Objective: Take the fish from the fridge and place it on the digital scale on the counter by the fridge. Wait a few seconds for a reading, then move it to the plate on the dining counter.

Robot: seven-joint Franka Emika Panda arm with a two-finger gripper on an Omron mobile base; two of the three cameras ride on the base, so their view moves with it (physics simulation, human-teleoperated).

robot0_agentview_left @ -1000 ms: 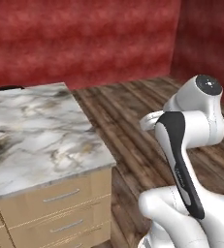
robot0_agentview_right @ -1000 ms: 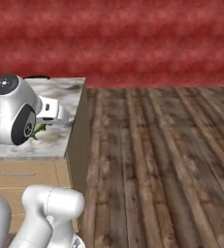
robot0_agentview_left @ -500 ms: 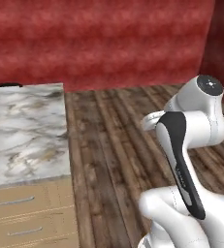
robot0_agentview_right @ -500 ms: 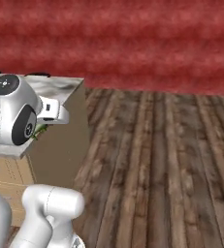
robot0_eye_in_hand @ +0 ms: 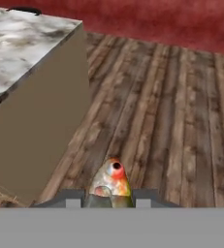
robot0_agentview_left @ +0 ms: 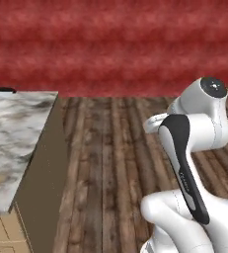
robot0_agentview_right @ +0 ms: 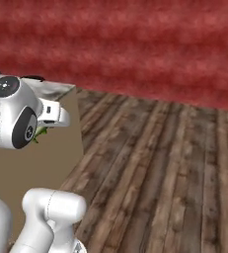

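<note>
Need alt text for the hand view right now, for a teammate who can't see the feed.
The gripper is shut on the fish, whose head, with its round eye, pokes up between the dark fingers. Beyond it lies a wood plank floor, with a marble-topped counter and its plain brown side at left, and a red wall across the top.

No writing, label, brand, number or sign can be read anywhere here. The arm (robot0_agentview_left: 184, 163) carries a faint pale marking low on its dark panel, just above the elbow, but it is too small and blurred to make out as letters.
</note>
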